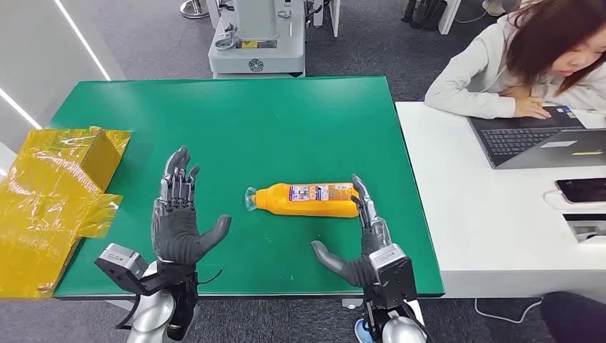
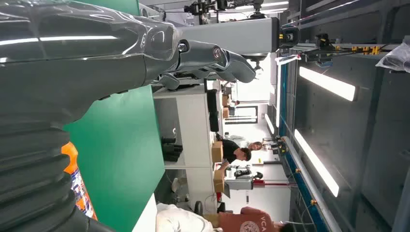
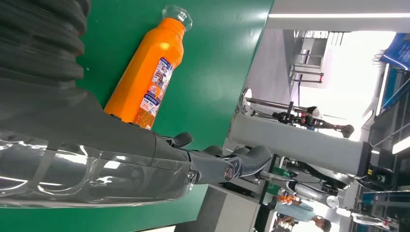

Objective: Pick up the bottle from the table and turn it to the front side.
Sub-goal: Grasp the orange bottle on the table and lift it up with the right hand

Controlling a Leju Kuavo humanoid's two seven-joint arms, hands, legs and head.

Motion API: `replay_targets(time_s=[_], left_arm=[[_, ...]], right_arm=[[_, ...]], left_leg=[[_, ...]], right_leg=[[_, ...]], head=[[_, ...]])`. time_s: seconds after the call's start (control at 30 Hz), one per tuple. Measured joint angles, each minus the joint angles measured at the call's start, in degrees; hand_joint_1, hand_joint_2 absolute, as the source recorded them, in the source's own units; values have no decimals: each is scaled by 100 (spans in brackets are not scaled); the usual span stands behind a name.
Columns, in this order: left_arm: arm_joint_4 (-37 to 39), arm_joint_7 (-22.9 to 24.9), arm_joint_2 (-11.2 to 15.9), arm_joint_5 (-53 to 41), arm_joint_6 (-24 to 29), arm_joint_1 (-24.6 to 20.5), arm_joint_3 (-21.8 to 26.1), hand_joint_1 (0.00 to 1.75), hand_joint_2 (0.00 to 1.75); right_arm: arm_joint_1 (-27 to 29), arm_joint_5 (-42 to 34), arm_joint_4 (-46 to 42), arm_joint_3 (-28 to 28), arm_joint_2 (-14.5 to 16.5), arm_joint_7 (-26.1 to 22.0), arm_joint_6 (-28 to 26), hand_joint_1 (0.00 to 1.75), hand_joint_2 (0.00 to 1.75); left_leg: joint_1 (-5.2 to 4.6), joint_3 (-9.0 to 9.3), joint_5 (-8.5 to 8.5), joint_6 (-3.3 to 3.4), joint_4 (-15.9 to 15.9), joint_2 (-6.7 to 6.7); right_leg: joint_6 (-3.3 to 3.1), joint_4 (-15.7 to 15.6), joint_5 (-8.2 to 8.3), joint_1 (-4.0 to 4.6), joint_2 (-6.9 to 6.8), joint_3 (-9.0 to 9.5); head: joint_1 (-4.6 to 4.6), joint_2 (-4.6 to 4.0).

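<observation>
Both silver arms were raised from below over the near table edge. Left hand [image 1: 179, 221] was held upright, palm turned inward twd the right, fingers spread & extended, thumb stuck out sideways; nothing was gripped. Right hand [image 1: 361, 239] was likewise held open, palm facing left, thumb splayed out, fingers stretched fwd w/ tips well above the table, only overlapping the bottle [image 1: 307, 200] base in the head view; there was no contact. Nothing was held.

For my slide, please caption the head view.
Open hands flank an orange bottle lying on the green table.
</observation>
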Motion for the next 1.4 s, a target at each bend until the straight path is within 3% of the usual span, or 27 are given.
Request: replay_targets(time_s=[0.83, 1.4], left_arm=[[403, -42, -50, 121, -131, -355, -2, 0, 175], [456, -52, -58, 133, -136, -368, -7, 0, 175]], right_arm=[[14, 51, -114, -38, -2, 3, -133, 0, 175], [87, 69, -173, -44, -7, 16, -141, 0, 175]], left_leg=[[0, 1, 0, 0, 0, 2], [0, 1, 0, 0, 0, 2]], right_leg=[[0, 0, 0, 0, 2, 0], [0, 0, 0, 0, 2, 0]], head=[[0, 0], [0, 0]])
